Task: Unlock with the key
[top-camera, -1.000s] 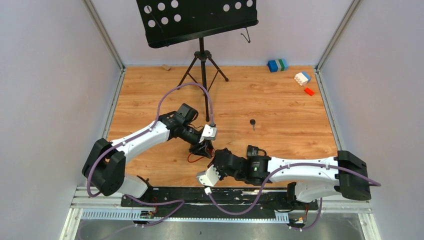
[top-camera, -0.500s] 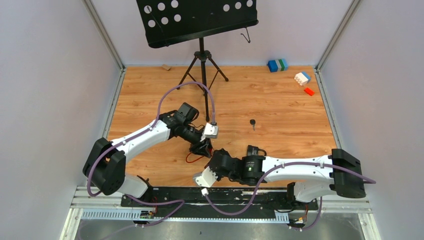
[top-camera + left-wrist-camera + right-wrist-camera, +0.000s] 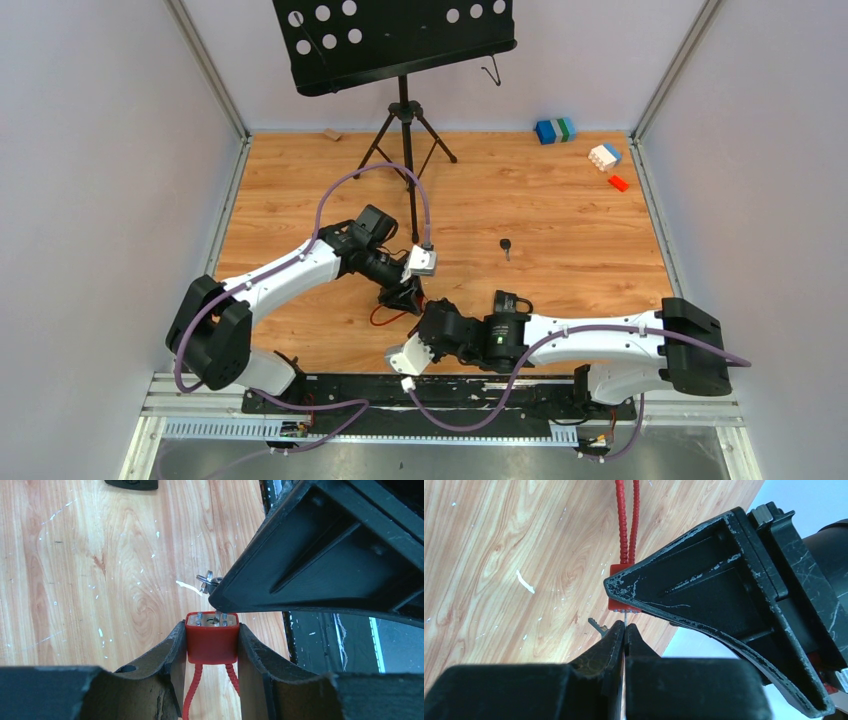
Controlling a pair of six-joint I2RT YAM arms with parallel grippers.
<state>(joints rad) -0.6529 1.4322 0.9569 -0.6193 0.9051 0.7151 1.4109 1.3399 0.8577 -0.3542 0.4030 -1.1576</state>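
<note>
Thin silver metal key (image 3: 624, 619) at the face of the red square-bodied padlock (image 3: 211, 642).
The jaws of my left gripper (image 3: 211, 627) clamp the padlock's sides, its red ribbed cable (image 3: 626, 525) trailing over the wooden surface (image 3: 75, 580); the jaws of my right gripper (image 3: 624, 630) pinch the key, its tip meeting the lock's face.

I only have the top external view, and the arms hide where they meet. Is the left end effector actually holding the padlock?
Observer: Yes. In the left wrist view the left end effector clamps the red padlock by its sides, keyhole face outward.
Operator: Does the right one have the key?
Observer: The right end effector is shut on a thin key blade that reaches the padlock's face; depth is not visible.
Operator: Anything loose nearby?
Observer: A second key sticks out beside that blade.
</note>
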